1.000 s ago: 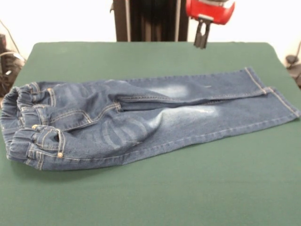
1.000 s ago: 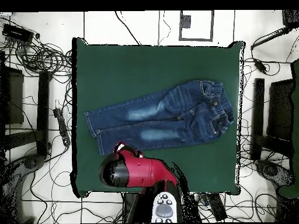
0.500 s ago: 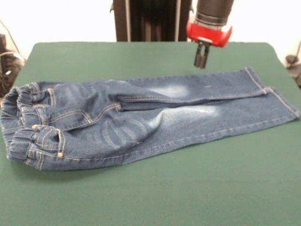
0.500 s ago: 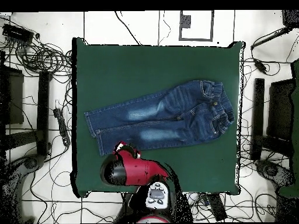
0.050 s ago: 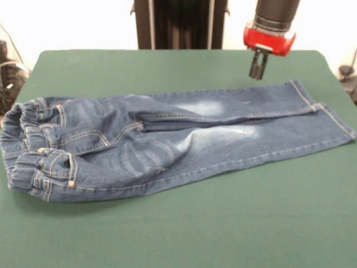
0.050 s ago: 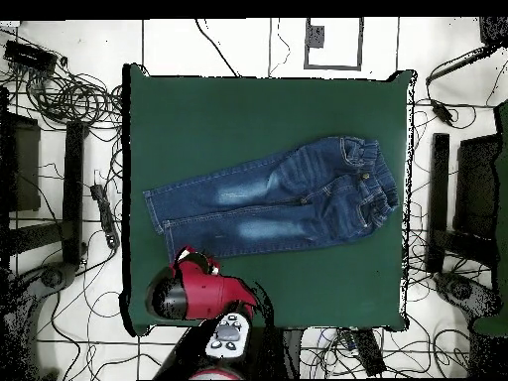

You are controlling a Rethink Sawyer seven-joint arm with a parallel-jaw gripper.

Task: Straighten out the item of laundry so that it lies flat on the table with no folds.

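The item of laundry [image 5: 167, 145], small blue jeans with pale thigh patches, lies across the green table [image 5: 167, 234]. In the front view its gathered waistband is at the left and both leg cuffs are at the right. The two legs lie side by side and overlap along the inner seam, with a crease near the crotch. My gripper [image 5: 257, 70] hangs in the air just beyond the far leg, near its cuff, touching nothing. From overhead the jeans [image 6: 278, 198] lie slanted, and the red arm [image 6: 198, 288] sits below their left cuffs, hiding the gripper.
Cables, stands and dark equipment ring the table [image 6: 248, 109] on the floor, thickest at the left [image 6: 60, 89] and right [image 6: 466, 198] in the overhead view. A dark pedestal column [image 5: 178, 22] rises behind the table's far edge.
In the front view the gripper has moved to the right, from above the far leg's knee area towards the cuff. Overhead, the arm has swung left. The jeans have not moved.
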